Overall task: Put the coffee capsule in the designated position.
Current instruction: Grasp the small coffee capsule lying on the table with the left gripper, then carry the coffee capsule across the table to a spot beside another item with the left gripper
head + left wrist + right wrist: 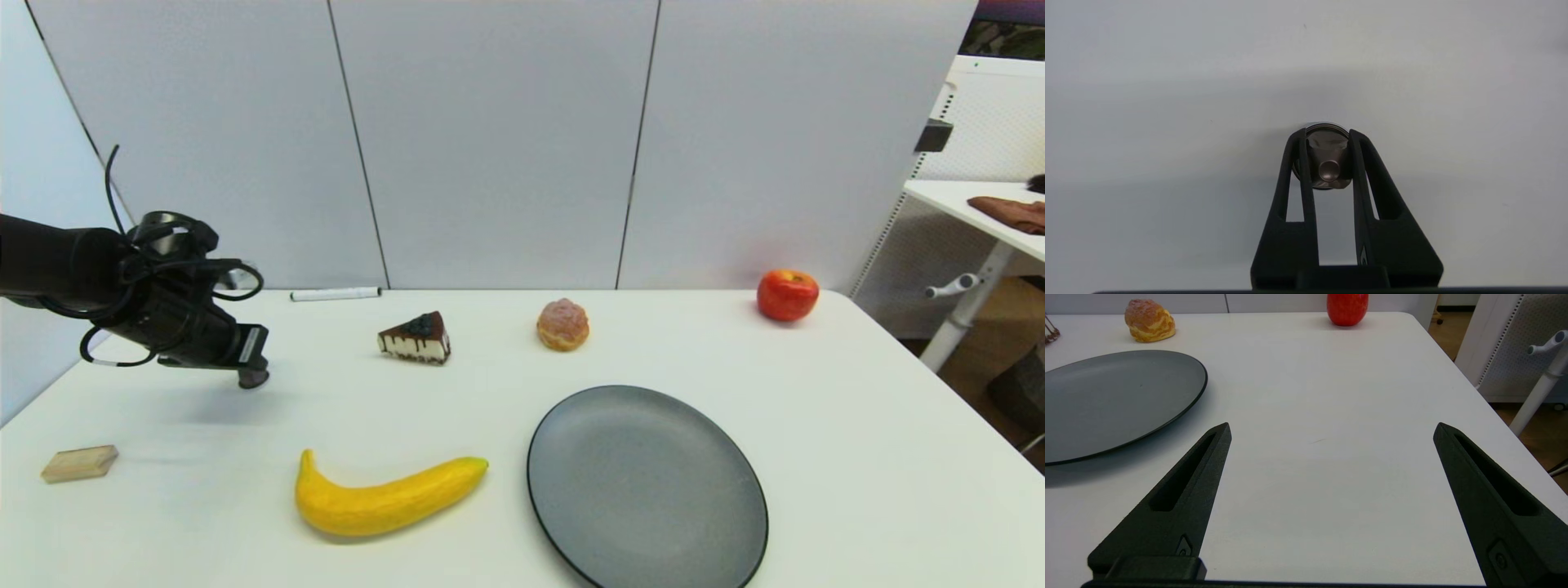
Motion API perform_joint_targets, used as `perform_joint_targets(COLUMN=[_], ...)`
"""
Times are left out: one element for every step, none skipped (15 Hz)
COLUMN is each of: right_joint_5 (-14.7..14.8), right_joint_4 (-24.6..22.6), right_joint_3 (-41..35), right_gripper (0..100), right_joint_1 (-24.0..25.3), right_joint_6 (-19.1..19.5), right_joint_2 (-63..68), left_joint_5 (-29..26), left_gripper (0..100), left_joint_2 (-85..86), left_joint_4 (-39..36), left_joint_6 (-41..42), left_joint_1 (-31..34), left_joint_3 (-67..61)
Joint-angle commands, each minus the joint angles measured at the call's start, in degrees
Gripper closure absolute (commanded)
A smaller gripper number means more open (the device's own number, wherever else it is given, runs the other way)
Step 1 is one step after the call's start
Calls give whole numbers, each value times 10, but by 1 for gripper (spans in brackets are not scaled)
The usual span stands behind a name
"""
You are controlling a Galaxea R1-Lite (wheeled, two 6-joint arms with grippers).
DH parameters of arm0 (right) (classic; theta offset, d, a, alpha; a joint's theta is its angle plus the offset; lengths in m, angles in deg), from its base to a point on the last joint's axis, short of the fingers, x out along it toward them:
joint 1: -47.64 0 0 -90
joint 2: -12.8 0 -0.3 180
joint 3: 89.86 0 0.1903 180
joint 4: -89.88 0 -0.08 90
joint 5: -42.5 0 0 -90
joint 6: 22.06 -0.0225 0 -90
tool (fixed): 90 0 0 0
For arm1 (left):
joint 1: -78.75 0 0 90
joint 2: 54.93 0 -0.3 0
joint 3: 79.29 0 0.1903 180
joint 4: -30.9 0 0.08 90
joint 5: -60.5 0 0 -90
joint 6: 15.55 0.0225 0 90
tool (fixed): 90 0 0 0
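**Grey-brown capsule clamped in the left gripper above the table**

Grey-brown and metallic, the coffee capsule (1327,161) sits pinched between the two black fingers (1367,171) of the left gripper (1328,143); its dome faces the wrist camera and its flared round rim shows just past the fingertips. Bare white tabletop (1167,143) fills the left wrist view beyond the capsule, and a soft shadow lies there. Whether the rim touches the surface cannot be told.

From the head camera the left gripper (253,377) hangs over the left part of the table (857,457), pointing downward, with the capsule mostly hidden at its tip. A slice of chocolate cake (415,337) lies near the gripper on its right, and a cream puff (562,324) further that way. A white marker (335,293) rests beyond the gripper by the wall panels. Nearer the robot than the gripper are a small wooden block (79,463) to its left and a yellow banana (384,498) to its right. A dark grey plate (645,490) lies well apart on the right, and a red apple (787,295) further still.

The right gripper (1331,433) hovers low over bare table beside the plate (1106,396), fingers spread wide with nothing between them
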Motion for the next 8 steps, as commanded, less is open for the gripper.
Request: perform_joint_targets(right_joint_5=[0, 0, 0, 0, 0, 0, 0, 0], right_joint_4=[0, 0, 0, 0, 0, 0, 0, 0], right_joint_3=[0, 0, 0, 0, 0, 0, 0, 0], right_gripper=[0, 0, 0, 0, 0, 0, 0, 0], right_joint_1=[0, 0, 0, 0, 0, 0, 0, 0], right_joint_6=[0, 0, 0, 0, 0, 0, 0, 0], right_joint_2=[1, 1, 1, 1, 1, 1, 1, 1], left_joint_5=[0, -1, -1, -1, -2, -5, -10, -12], left_gripper=[100, 100, 100, 100, 100, 100, 100, 100], left_joint_2=[18, 20, 20, 20, 19, 18, 16, 14], left_joint_4=[1, 1, 1, -1, -3, -5, -10, -21], left_joint_6=[-1, -3, -4, -4, -15, -26, -40, -52], left_joint_1=[-6, -16, -23, -32, -55, -74, -95, -118], left_joint_3=[39, 59, 79, 93, 120, 134, 146, 154])
